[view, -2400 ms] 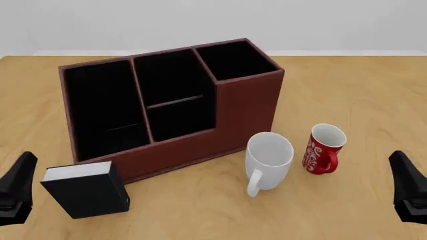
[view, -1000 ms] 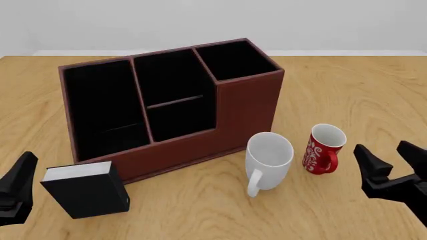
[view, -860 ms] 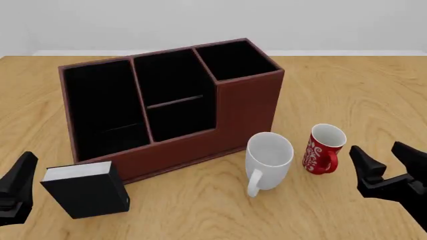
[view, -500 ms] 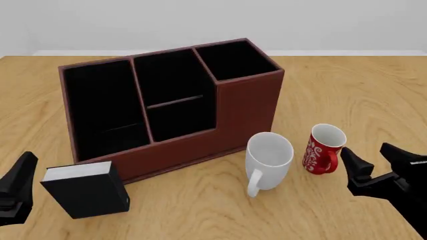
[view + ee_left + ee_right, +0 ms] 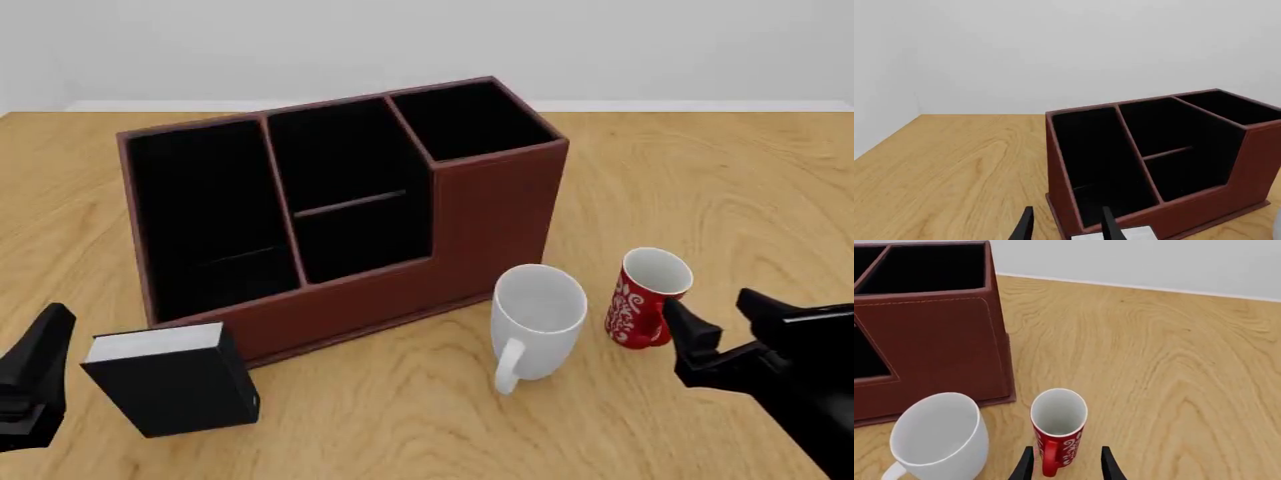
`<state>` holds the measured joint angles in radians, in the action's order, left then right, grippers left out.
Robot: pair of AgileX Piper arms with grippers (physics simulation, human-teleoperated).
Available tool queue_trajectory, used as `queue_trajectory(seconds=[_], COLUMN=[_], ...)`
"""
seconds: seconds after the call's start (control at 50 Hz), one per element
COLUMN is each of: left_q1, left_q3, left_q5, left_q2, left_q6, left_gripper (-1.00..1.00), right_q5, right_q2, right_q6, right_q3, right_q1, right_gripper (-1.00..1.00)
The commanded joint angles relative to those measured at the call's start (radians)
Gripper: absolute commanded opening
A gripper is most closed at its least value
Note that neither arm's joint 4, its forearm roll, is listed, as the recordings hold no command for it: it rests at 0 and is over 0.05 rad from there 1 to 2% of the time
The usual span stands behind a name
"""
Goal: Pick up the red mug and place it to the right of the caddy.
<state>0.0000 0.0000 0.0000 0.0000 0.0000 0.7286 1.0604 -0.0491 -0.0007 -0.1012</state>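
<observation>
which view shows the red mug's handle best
The right wrist view: the red mug stands upright, its handle facing the camera between the open right claw fingers. In the front view the mug shows, but the claw's near finger partly hides its handle. The left wrist view does not show the mug.

Counter: light wood with wavy, curved grain, showing in every view; it runs ahead of both tools to the far wall.
Counter edge: its left border shows in the left wrist view, off to one side of the left tool and well apart from it.
Wall: plain pale grey-white, without marks, rising behind the counter's far edge, well ahead of the tools.
Seam: a thin pale strip lies where counter meets wall.
Light: soft and even, with faint shadows on the wood.
Windows, floor: none in sight.
</observation>
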Motion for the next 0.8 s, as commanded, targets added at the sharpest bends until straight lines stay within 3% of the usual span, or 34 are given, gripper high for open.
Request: queue_trajectory(seconds=[0.02,0.8], left_q1=[0.000,0.000], left_q3=[0.000,0.000], left_q5=[0.000,0.000], left_q2=[0.000,0.000], left_q6=[0.000,0.000], left_gripper=[1.00,1.00], right_q5=[0.061,0.200], right_q2=[0.077,0.260], right_q6=[-0.001,0.004], right_q3=[0.000,0.000], right_q1=[-0.007,-0.019], right_gripper=[1.00,1.00])
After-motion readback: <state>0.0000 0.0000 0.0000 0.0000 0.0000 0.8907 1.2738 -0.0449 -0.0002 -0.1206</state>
